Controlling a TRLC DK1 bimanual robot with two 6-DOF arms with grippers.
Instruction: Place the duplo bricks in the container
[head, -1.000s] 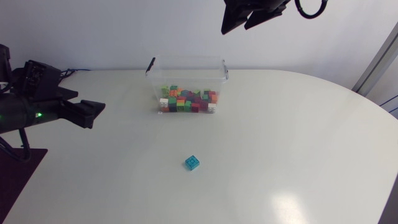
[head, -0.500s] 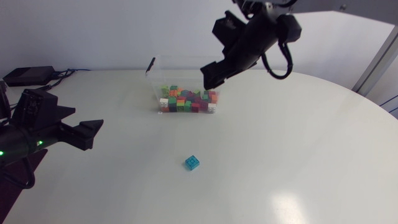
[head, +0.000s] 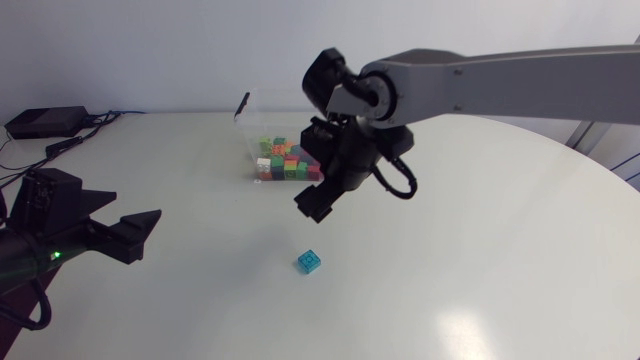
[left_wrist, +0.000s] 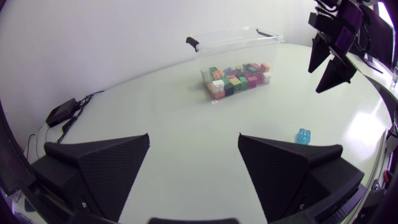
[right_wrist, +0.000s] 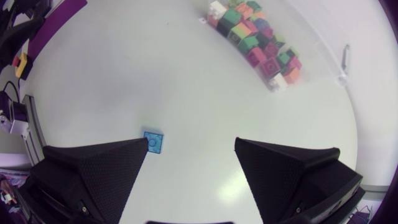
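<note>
Head view: small turquoise duplo brick (head: 309, 262) lies alone on white table (head: 480, 250), near clear plastic container (head: 250, 135) of mixed bricks; right gripper (head: 312, 203) hangs between them.
Left wrist view: left gripper (left_wrist: 194, 140) wide, empty.
Right wrist view: claw spread wide, brick off one fingertip.

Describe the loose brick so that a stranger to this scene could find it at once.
Start at the white table, then find the clear container near its far edge, holding mixed-colour bricks. In front of it, alone on the tabletop, lies one light-blue brick, the only one outside.
</note>
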